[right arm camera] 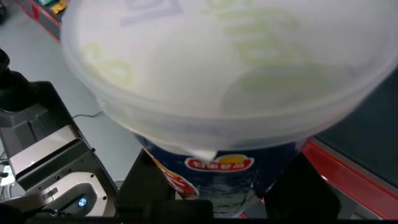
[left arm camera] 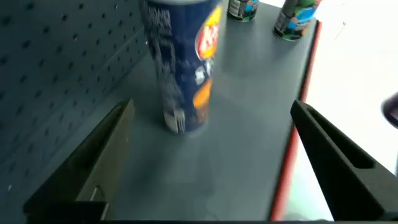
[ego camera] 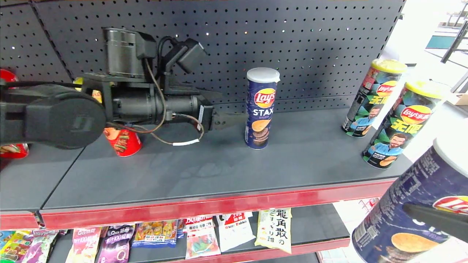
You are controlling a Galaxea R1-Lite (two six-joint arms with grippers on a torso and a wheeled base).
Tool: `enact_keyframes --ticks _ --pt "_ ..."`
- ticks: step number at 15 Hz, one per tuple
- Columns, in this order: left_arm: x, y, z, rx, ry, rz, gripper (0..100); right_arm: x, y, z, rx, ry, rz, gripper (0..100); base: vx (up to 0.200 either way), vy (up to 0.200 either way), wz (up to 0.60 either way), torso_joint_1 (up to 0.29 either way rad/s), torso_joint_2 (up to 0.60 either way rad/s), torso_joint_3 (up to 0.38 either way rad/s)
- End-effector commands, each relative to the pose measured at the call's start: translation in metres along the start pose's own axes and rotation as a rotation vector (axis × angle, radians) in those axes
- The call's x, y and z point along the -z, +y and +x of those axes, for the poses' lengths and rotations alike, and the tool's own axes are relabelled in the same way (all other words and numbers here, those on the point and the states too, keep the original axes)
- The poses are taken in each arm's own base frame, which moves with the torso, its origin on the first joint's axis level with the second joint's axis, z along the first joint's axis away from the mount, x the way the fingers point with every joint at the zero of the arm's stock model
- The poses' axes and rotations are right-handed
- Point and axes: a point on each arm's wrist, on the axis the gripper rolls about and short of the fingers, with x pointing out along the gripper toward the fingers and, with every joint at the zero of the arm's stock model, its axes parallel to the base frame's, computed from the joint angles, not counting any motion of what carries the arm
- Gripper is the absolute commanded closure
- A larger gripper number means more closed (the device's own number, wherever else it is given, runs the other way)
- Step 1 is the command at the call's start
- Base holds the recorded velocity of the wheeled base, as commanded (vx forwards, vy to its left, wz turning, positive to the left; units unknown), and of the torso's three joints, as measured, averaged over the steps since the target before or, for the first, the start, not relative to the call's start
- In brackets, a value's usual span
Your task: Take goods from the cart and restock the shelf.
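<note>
While our left gripper (ego camera: pixel 236 119) gapes wide and empty just beside the blue can (ego camera: pixel 260 109) standing near the shelf (ego camera: pixel 204 171) back edge, our right gripper (ego camera: pixel 433 216) clamps a second blue can (ego camera: pixel 406 208) off the front right corner. We judge one can placed; next, shelve the second upright alongside.

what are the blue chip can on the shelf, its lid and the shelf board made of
Blue chip can: likely a cardboard tube under a glossy printed wrap; the wrap hides the core.
Lid: whitish, slightly translucent plastic, going by its soft edge glow.
Shelf board: probably painted sheet metal, matte grey, thin and flat with a folded red front lip.
</note>
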Motion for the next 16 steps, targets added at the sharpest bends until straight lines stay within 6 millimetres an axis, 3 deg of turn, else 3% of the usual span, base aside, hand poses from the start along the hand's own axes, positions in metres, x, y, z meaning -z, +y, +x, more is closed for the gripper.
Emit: enact_keyframes --ticks 1,3,4,6,16 --pt "0.018 0.017 0.043 0.015 0.033 -0.014 0 0.001 -0.001 0.002 -0.001 0.007 0.011 100 0.0 0.0 0.0 0.0 0.0 0.0" --pt "0.018 0.019 0.045 0.014 0.029 -0.011 0 0.001 -0.001 0.002 -0.001 0.007 0.014 100 0.0 0.0 0.0 0.0 0.0 0.0" --pt "0.017 0.025 0.062 0.012 0.012 0.0 0 0.001 0.0 0.001 -0.001 0.009 0.016 100 0.0 0.0 0.0 0.0 0.0 0.0" --pt "0.015 0.029 0.072 0.013 -0.003 0.009 0 0.002 0.0 0.001 -0.001 0.009 0.016 100 0.0 0.0 0.0 0.0 0.0 0.0" --pt "0.01 0.036 0.101 0.017 -0.05 0.033 0 0.005 0.001 -0.001 -0.001 0.01 0.018 100 0.0 0.0 0.0 0.0 0.0 0.0"
